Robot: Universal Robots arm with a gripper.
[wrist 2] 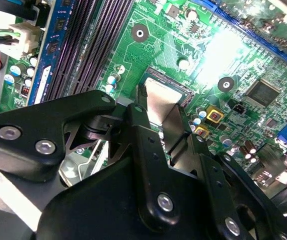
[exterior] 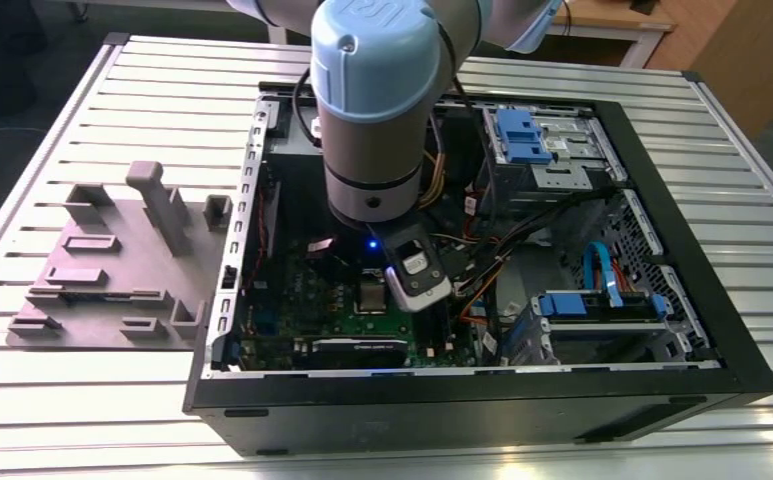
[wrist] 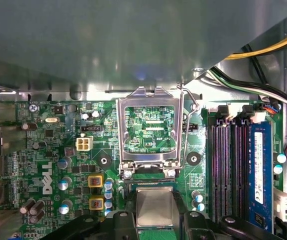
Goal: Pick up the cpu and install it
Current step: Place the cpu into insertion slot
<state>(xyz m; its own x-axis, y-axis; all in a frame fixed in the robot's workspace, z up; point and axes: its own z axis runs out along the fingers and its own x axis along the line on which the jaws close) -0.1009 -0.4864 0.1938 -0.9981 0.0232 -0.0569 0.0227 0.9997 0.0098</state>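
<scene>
- Fingers [wrist 2: 139, 120] of the gripper [wrist: 156, 223] sit nearest the lens in both wrist views. They are black and jointed, and they are clenched on the cpu, one on each of two opposite sides.
- The cpu [wrist: 156, 206] lies flat between them with its silvery-grey top facing up. It is squarely over the dark socket [wrist 2: 169, 81], whose edge shows just past the chip.
- Judging from these views, the pick-up is done and the chip has been brought to its place. I cannot tell whether it already rests in the socket or hangs just above it.
- The metal load plate [wrist: 148, 98] stands hinged open beside the socket, and green board shows through its window. The thin wire lever [wrist: 183, 130] runs alongside the plate, unlatched.
- With the grip unreleased and the plate unclamped, I judge the install to be unfinished.
- Around the socket spreads the green motherboard [wrist: 58, 150]. Its dark memory slots [wrist: 228, 170] and one blue memory module [wrist: 261, 170] lie to one side.
- In the exterior view, the arm [exterior: 373, 100] reaches down into the open black computer case [exterior: 493, 392].
- The case lies on a slatted metal table [exterior: 93, 100]. A grey plastic fixture [exterior: 106, 260] sits outside it, towards the exterior view's left.
</scene>
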